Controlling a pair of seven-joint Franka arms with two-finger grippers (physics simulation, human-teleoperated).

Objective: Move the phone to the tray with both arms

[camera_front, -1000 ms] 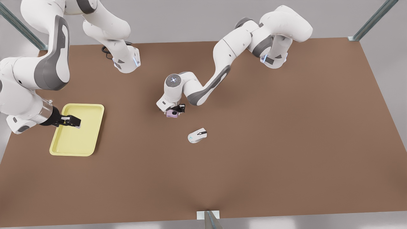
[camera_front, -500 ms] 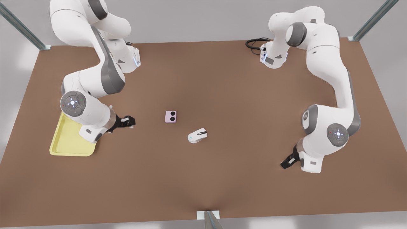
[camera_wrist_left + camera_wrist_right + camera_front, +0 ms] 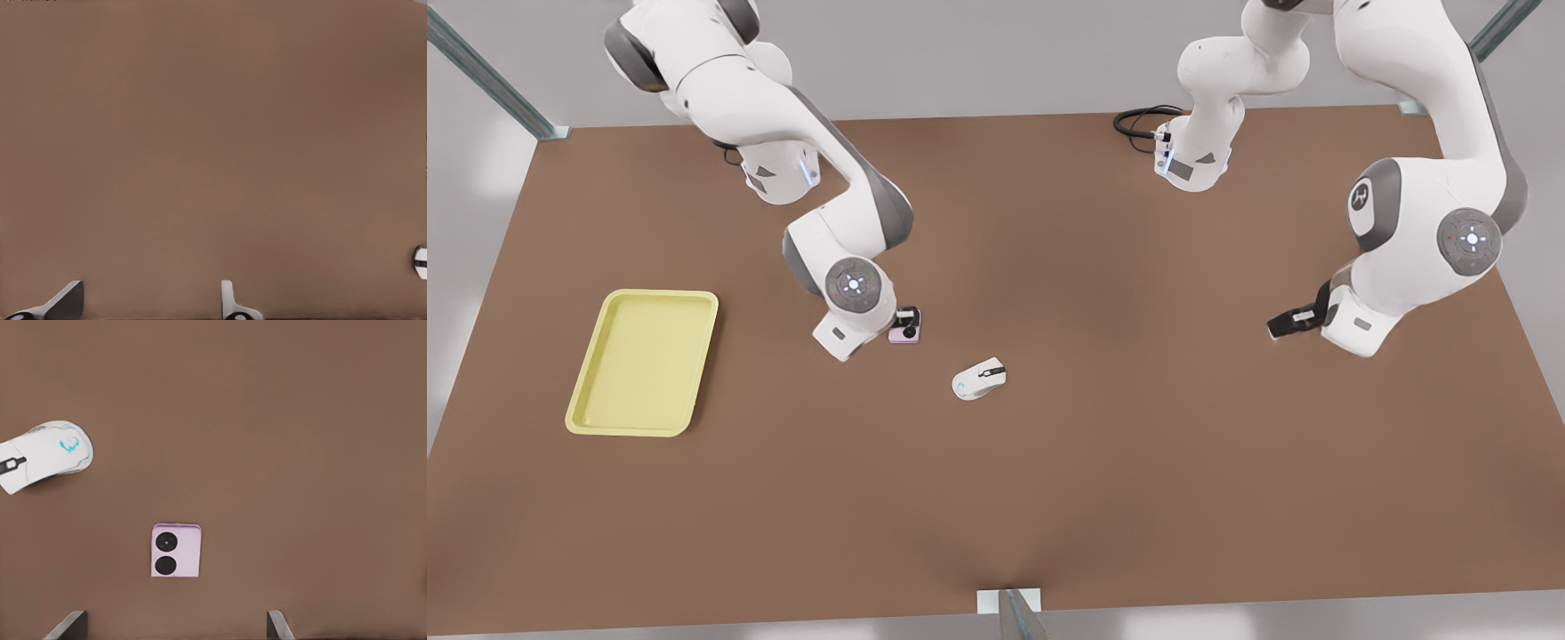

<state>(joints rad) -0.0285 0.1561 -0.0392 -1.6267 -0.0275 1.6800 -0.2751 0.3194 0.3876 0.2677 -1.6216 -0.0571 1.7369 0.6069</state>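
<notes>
Brown surface [image 3: 1049, 462] in a grey room with metal posts at the corners: phone [image 3: 176, 550] flat mid-surface near mouse [image 3: 979, 379], tray [image 3: 643, 362] well apart; right claw [image 3: 908, 322] spread open, empty, hovering over phone; left claw [image 3: 1291, 322] open, empty, over bare surface.

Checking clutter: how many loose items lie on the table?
3: tray at the front view's left, phone central under the right gripper, mouse beside it. Left gripper waits at that view's right.
</notes>
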